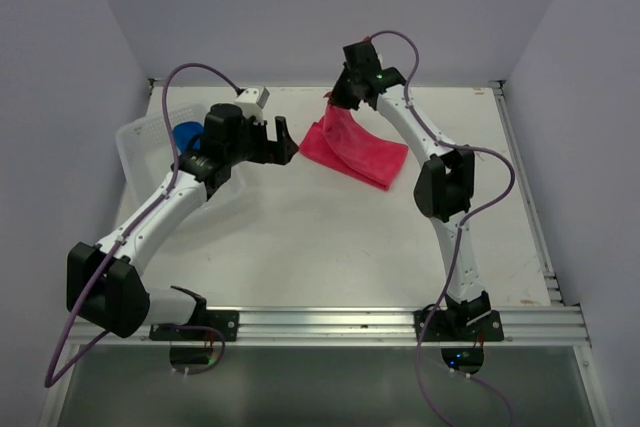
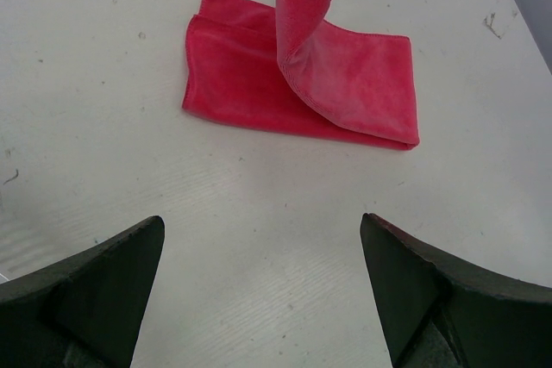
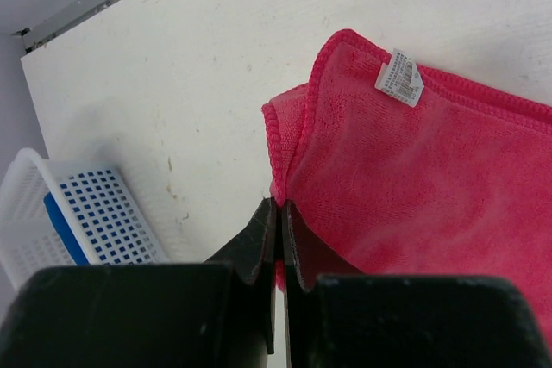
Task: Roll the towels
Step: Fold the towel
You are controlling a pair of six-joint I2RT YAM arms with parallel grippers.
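Logged left gripper (image 2: 263,220) fingers spread wide, holding nothing, above table (image 2: 103,58). Noted blue towel (image 1: 186,135) inside white basket (image 1: 135,142) at left. Found pink-red towel (image 1: 355,152) folded mid-table, one corner raised, pinched in closed right gripper (image 3: 278,206) fingers.

first towel (image 1: 355,152): folded on the table (image 1: 300,237), one edge standing up and pinched between the jaws of the right gripper (image 3: 280,206); the rest lies ahead of those jaws and to their right.
left gripper (image 2: 263,221): over bare table; the first towel lies ahead of its jaws, well apart from them.
basket (image 1: 135,147): at the table's left edge, behind the left jaws, far left of the right jaws.
second towel (image 1: 185,135): inside the basket.
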